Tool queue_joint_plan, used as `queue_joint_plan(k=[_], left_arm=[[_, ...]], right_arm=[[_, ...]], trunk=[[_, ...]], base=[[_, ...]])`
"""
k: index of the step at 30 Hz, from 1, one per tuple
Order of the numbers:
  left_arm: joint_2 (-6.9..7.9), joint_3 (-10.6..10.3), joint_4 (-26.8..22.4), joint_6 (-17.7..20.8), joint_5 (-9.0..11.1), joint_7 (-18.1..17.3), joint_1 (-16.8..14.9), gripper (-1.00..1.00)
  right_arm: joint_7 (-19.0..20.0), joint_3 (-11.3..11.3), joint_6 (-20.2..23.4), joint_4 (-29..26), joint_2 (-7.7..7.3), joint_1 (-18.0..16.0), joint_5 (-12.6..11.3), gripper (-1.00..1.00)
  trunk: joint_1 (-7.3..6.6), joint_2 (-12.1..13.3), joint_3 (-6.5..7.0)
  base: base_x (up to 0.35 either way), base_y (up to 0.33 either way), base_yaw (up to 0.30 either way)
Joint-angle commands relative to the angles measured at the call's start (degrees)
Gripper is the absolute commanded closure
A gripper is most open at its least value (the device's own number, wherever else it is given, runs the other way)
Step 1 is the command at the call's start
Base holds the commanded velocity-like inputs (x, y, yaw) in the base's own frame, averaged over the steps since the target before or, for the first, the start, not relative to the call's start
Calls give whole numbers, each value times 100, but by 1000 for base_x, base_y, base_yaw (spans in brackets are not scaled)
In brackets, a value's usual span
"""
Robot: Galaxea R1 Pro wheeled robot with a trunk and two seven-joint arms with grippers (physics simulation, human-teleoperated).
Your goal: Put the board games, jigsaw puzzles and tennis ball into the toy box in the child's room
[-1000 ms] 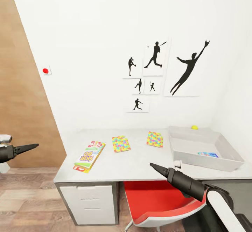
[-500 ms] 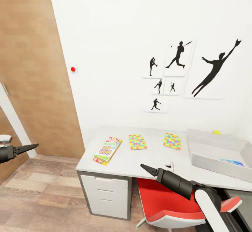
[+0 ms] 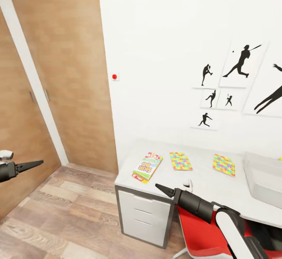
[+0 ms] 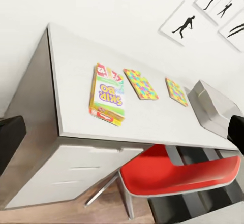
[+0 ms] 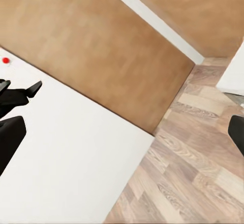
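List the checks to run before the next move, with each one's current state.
1. Left gripper carries nothing: ok, its fingers are wide open in its wrist view, with nothing between them.
2. Right gripper carries nothing: ok, wide open too.
3. SKIP BO game lies flat on the table: ok.
4. Both jigsaw puzzles lie flat on the table: ok.
5. Toy box fully in view: not ok, cut off at the picture's right edge.
6. Tennis ball location: at the back edge of the toy box.
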Motion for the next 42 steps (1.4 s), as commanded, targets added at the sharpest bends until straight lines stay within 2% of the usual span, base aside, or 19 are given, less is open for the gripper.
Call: queue_joint_plan(k=[1,4,8,13,19,25,28,32,35,37,39,40,41,42], left_arm=[[-2,7,0,59,-43,-42,-7,-100],[-5,7,0,56,-43,-42,-7,-100],[-13,7,0,55,-43,-42,-6,-100],[-14,7,0,55,-43,-42,-6,-100],[-15,7,0,55,-43,-42,-7,-100],[-17,6,0,62,-43,-42,-6,-100],[-18,7,0,63,-43,-42,-6,-100],[-22,7,0,57,-43,-42,-7,-100],[-23,7,4,53,-45,-42,-6,-100],[-26,0,31,39,-72,-42,-6,-100],[-29,-13,41,34,-195,-42,-6,-100],[-33,-22,48,35,-342,3,-6,-100],[-35,-25,51,35,-430,97,-6,-100],[-54,-29,58,39,-621,324,-6,-100]], right_arm=[[1,3,21,-3,-2,-5,-10,-100],[-3,8,19,-3,0,-5,67,-100],[-3,9,21,-3,40,-5,394,-100],[-3,11,43,-3,251,-38,729,-100],[-9,31,60,5,473,-108,1262,-100],[-110,43,66,27,624,-147,1393,-100],[-336,46,72,51,659,-186,1465,-100],[-881,171,98,173,786,-329,1704,-100],[-1444,392,176,389,1016,-496,1876,-100],[-1994,496,261,737,1211,-693,1960,-100],[-2483,533,301,1119,1346,-889,1995,-100],[-2822,547,316,1411,1419,-1033,2007,-100],[-2987,552,320,1562,1450,-1105,2010,-100],[-3301,558,322,1858,1502,-1241,2015,-100]], trunk=[[4,-14,-14],[4,-14,-14],[4,-14,-14],[4,-14,-14],[4,-14,-14],[4,-14,-14],[4,-14,-14],[4,-14,-14],[4,-14,-17],[4,-14,-21],[4,-14,-26],[4,-14,-29],[4,-14,-32],[4,-14,-35]], base=[[0,260,294],[0,267,294],[0,178,294],[0,33,294],[0,6,294],[0,112,294],[0,171,294],[0,54,294],[0,16,294],[0,6,294],[0,3,293],[0,2,291],[0,1,291],[0,1,290]])
